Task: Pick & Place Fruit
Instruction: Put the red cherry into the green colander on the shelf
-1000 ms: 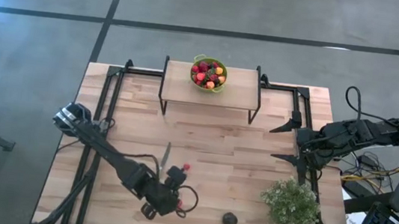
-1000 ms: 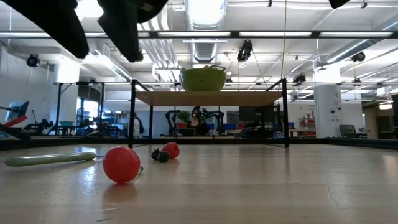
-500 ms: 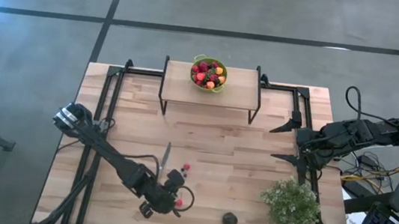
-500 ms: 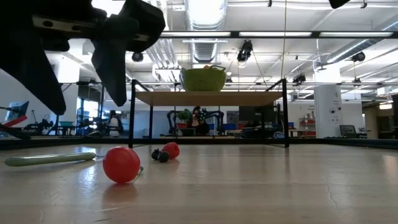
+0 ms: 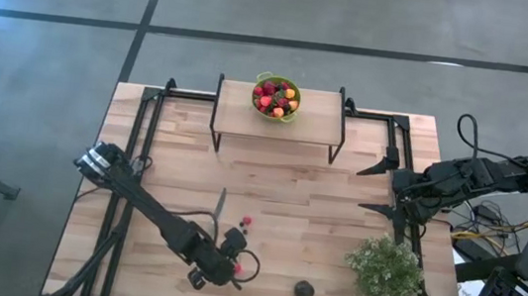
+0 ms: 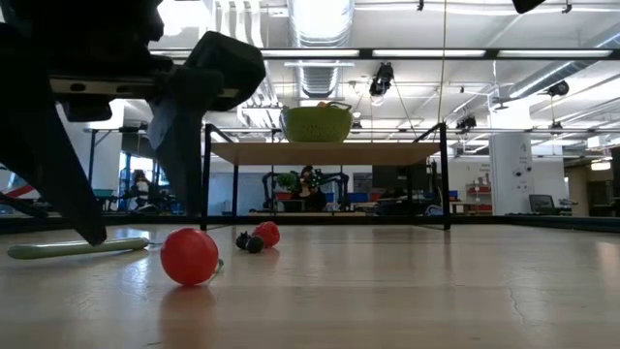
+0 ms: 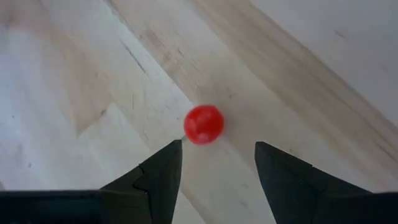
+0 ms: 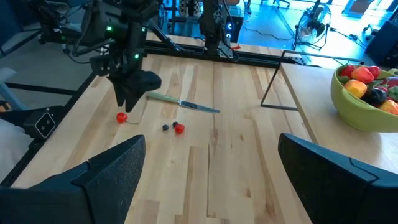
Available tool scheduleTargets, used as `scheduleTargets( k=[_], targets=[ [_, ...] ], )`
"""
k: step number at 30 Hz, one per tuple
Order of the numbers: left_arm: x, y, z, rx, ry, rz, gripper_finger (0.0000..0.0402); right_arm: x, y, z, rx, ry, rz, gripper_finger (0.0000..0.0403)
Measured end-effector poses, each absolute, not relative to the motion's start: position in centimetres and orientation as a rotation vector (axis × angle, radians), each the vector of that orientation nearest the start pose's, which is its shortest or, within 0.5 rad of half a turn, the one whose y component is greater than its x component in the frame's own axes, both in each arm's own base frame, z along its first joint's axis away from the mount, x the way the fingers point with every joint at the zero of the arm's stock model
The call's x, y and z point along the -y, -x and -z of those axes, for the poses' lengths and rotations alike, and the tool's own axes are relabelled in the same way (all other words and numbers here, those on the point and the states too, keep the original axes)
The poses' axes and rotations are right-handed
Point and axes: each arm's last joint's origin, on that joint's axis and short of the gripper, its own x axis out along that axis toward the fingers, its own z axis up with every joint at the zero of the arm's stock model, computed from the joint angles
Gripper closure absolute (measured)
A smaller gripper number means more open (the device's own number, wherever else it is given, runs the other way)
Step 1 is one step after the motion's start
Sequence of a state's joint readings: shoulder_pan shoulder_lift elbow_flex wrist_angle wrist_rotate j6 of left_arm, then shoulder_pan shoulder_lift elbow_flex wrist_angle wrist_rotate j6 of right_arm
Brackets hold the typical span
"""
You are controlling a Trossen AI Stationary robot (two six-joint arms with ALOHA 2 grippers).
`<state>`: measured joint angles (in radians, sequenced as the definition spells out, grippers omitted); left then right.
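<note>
Left claw, its dark fingers apart and empty, is poised directly above a small round red berry lying on the pale wooden tabletop. A second red berry and two tiny dark berries lie beyond the first, and a green bowl of mixed fruit stands well apart on a raised shelf. Right claw waits with fingers spread wide, far from the red berry at the tabletop's edge.
</note>
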<state>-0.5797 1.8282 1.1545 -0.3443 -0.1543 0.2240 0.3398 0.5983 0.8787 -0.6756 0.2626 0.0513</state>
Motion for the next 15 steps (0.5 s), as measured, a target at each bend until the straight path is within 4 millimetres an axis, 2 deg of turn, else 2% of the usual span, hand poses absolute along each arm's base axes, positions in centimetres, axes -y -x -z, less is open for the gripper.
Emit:
scheduleTargets(
  k=[15],
  targets=[
    [20.01,-31.41,-16.34,-0.890,-0.602,0.509,0.0193,-2.93,-10.55,-34.06,-0.380,0.067,-0.066,0.0040]
  ],
)
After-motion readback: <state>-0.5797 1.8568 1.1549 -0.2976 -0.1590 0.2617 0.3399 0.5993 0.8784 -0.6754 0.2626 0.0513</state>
